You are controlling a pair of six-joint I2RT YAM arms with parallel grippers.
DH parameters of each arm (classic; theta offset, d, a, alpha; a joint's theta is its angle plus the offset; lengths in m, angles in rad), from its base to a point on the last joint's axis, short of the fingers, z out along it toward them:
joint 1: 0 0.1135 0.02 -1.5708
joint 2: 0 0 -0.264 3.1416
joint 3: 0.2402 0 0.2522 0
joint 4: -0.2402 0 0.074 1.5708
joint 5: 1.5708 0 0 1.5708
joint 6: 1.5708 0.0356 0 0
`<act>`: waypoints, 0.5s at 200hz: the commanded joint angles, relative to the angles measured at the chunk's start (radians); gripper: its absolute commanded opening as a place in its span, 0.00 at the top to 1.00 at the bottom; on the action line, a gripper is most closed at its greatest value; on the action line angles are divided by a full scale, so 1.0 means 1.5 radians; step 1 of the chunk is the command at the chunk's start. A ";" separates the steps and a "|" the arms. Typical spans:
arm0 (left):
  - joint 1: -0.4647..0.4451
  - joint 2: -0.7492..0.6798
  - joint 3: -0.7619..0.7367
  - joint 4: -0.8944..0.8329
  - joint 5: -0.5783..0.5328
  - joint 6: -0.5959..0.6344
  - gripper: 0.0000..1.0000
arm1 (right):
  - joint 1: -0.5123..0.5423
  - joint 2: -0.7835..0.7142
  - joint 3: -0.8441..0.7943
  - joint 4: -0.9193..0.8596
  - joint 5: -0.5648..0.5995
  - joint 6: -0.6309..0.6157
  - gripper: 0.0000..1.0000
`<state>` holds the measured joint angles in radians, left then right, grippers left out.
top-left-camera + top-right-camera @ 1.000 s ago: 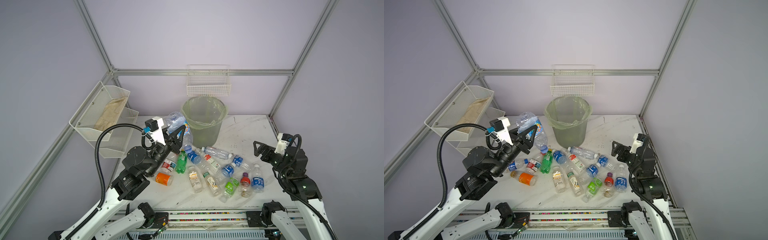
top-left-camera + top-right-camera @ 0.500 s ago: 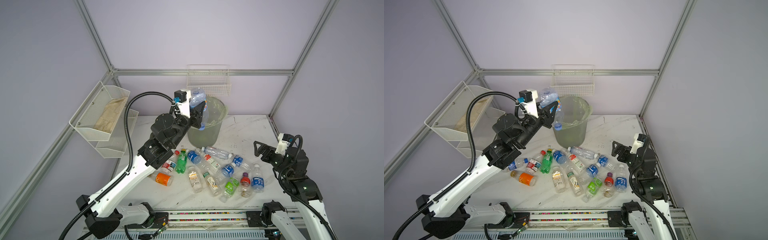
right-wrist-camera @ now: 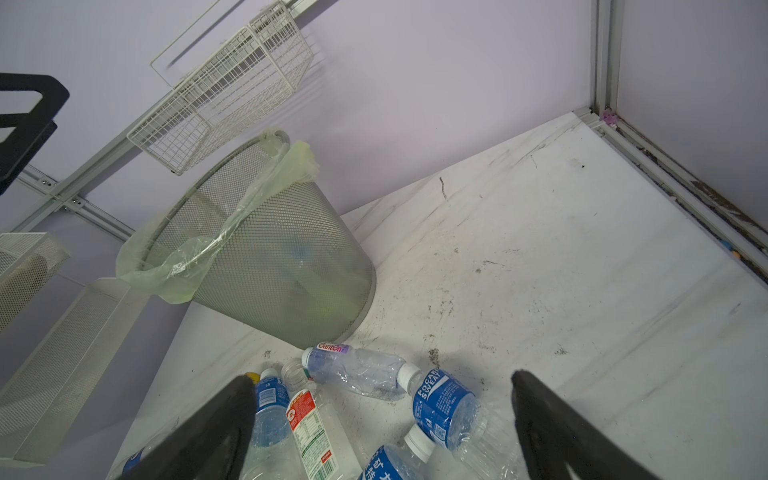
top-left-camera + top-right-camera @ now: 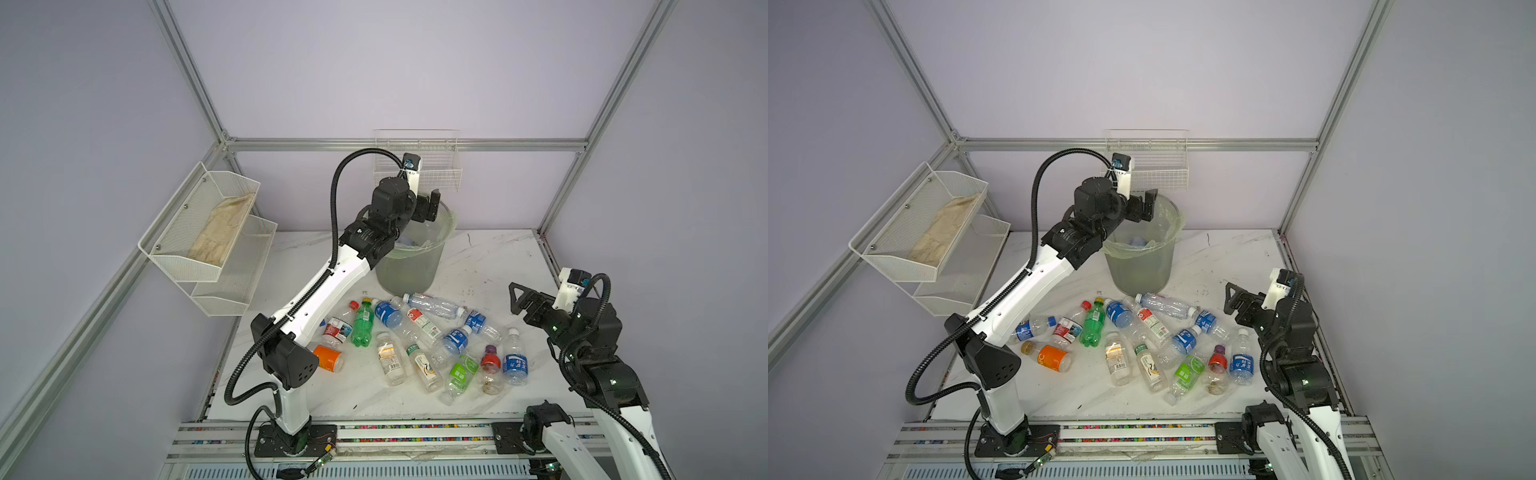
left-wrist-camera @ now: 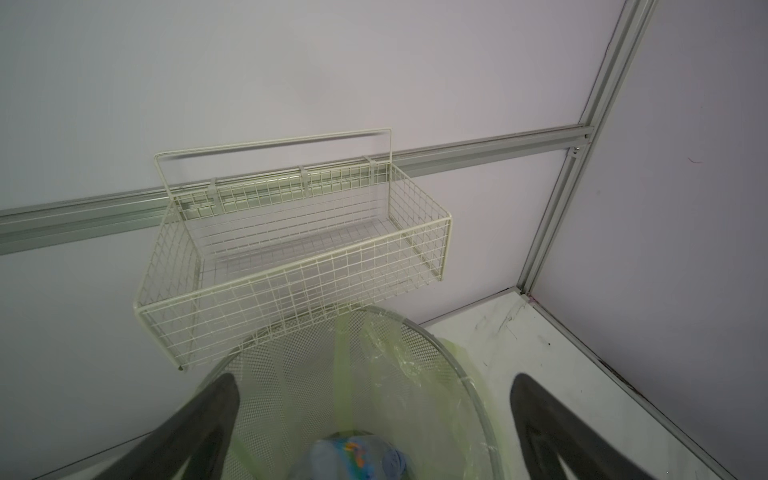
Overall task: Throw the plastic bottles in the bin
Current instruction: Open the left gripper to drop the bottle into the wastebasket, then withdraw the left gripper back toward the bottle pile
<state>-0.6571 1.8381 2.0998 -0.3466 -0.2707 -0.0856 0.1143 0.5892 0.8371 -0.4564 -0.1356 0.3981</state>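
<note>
Above the bin (image 4: 409, 270) at mid-frame the left gripper (image 4: 430, 206) gapes empty, the right gripper (image 4: 512, 298) likewise. The plastic bottles (image 4: 457, 340) look light, crushable, probably slippery; pinch mid-body.

Light: bright, even, diffuse, seemingly from overhead.
Shadows: faint, soft, close under the plastic bottles (image 4: 363, 324) on the worktop (image 4: 498, 257).
Glare: mild sheen on the bin (image 3: 216, 245) liner.
Focus: top views sharp; left gripper (image 5: 374, 378), right gripper (image 3: 382, 377) and the bottle inside the bin (image 5: 357, 457) blurred.
Distortion: frame rails (image 4: 189, 70) splay toward the edges; left wrist view greyer than the rest.
</note>
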 commanded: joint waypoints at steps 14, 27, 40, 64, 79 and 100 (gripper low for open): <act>-0.010 -0.128 -0.021 0.059 0.010 0.004 0.00 | 0.002 0.007 0.003 0.005 -0.007 -0.004 0.03; -0.013 -0.150 -0.036 0.061 0.014 0.007 0.00 | 0.001 0.009 0.003 0.006 -0.006 -0.005 0.03; -0.015 -0.173 -0.052 0.063 0.020 0.002 0.00 | 0.001 0.011 0.003 0.006 -0.007 -0.006 0.03; -0.019 -0.226 -0.108 0.066 0.026 -0.016 0.00 | 0.002 0.014 0.008 0.002 -0.012 -0.005 0.03; -0.025 -0.270 -0.164 0.074 0.028 -0.021 0.00 | 0.001 0.015 0.009 0.002 -0.016 -0.004 0.03; -0.032 -0.348 -0.254 0.080 0.021 -0.025 0.00 | 0.002 0.021 0.006 0.003 -0.027 -0.008 0.03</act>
<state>-0.6910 1.3983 1.8576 -0.2394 -0.2459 -0.0982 0.1143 0.6132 0.8371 -0.4564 -0.1539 0.3950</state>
